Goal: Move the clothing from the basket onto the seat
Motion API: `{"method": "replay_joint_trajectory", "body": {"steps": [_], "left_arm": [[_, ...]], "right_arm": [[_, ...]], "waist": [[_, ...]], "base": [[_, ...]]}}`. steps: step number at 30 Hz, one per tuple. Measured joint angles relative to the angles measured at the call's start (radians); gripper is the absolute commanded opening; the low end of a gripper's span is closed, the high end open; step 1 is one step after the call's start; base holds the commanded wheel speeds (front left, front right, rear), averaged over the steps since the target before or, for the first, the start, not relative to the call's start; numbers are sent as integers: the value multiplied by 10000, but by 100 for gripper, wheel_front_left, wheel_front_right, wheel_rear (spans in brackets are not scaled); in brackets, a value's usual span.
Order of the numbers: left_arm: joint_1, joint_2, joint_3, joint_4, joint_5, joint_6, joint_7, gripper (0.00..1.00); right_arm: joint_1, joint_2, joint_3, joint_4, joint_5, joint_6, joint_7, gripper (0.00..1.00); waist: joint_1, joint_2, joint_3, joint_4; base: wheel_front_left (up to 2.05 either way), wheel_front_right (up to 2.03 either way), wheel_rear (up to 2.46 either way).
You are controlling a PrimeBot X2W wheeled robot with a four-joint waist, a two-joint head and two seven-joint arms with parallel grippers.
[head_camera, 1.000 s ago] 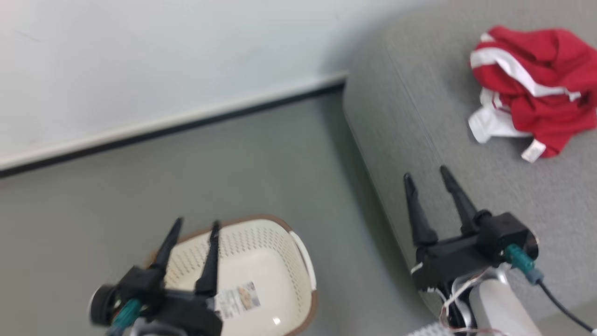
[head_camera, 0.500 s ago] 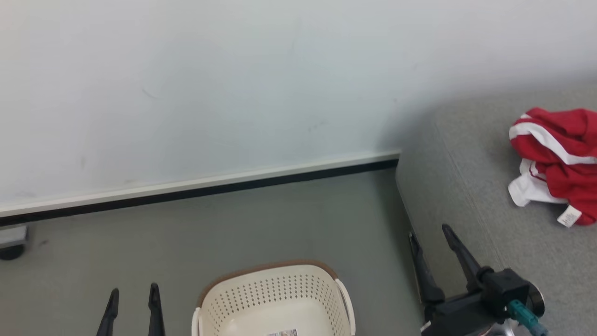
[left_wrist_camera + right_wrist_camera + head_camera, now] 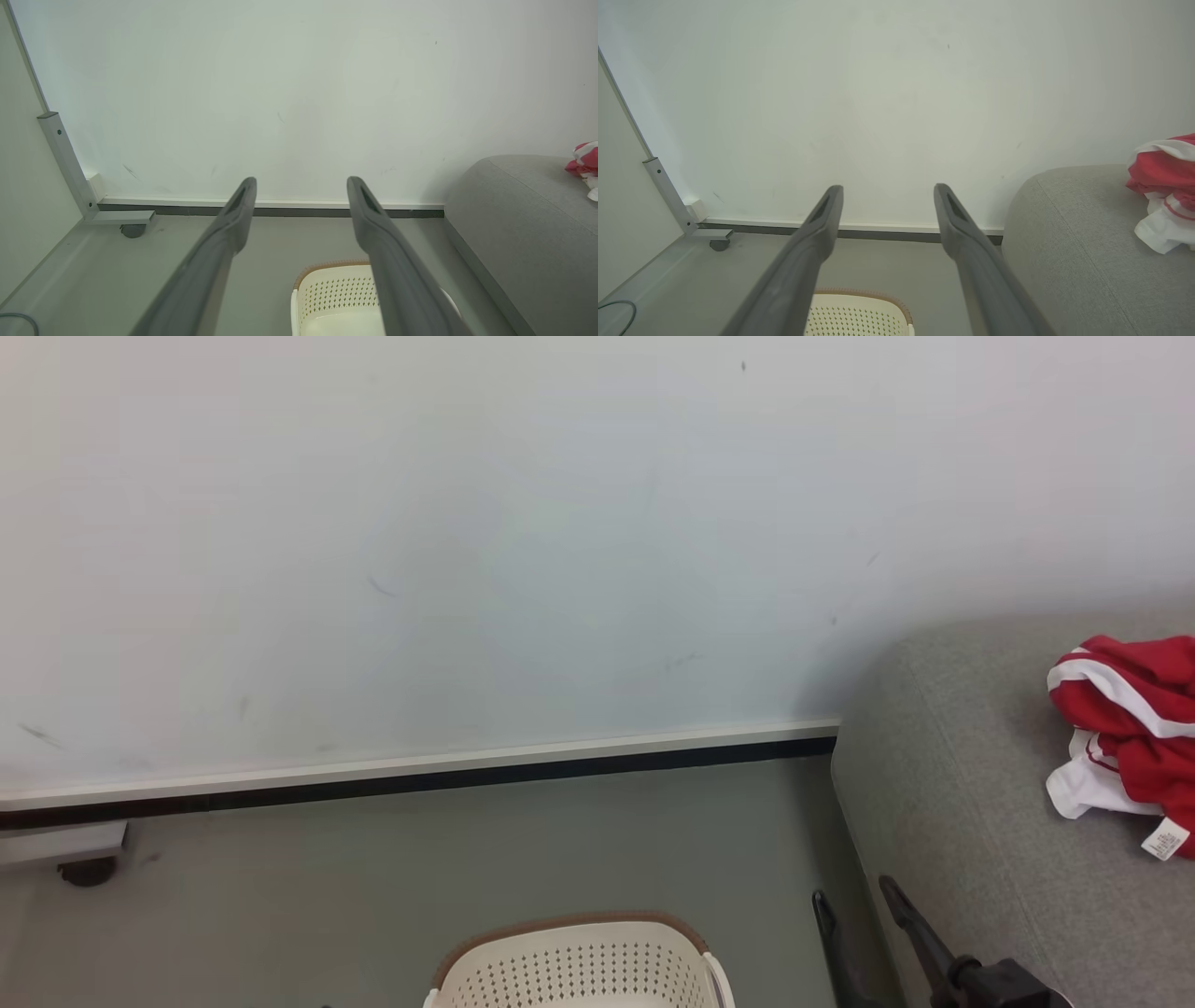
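Red clothing (image 3: 1134,728) with white panels and a small white label lies bunched on the grey seat (image 3: 971,821) at the right; the clothing (image 3: 1164,186) and the seat (image 3: 1073,261) show in the right wrist view too. The cream basket (image 3: 579,966) with its brown rim stands on the floor at the bottom centre, and the part of its inside that shows holds nothing. My right gripper (image 3: 854,901) stands open at the seat's left edge, nothing between its fingers. In the left wrist view my left gripper (image 3: 301,184) is open above the basket (image 3: 336,298), empty.
A pale wall with a dark baseboard (image 3: 467,775) runs behind the basket. A grey frame foot on a caster (image 3: 84,859) stands at the far left by the wall. Grey floor (image 3: 373,896) lies between wall, basket and seat.
The head camera has tilted up, so the wall takes more of the picture and basket, seat and grippers sit lower. The left gripper has dropped out of the head view. Both grippers stayed open.
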Motion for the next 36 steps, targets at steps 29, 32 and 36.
{"method": "replay_joint_trajectory", "body": {"steps": [29,32,36], "left_arm": [[225,-805,1043,514,725,-1379,-2,0],[316,-848,1016,748,696,-1371,29,0],[315,-888,963,1066,631,-1371,63,0]], "right_arm": [[228,119,-59,61,27,0,0,0],[320,123,-58,284,27,0,0,0],[596,127,-65,608,52,0,12,0]], "waist": [[2,1,23,-70],[2,1,27,-74],[2,1,35,-75]], "base": [[0,0,0],[0,0,0],[0,0,0]]}}
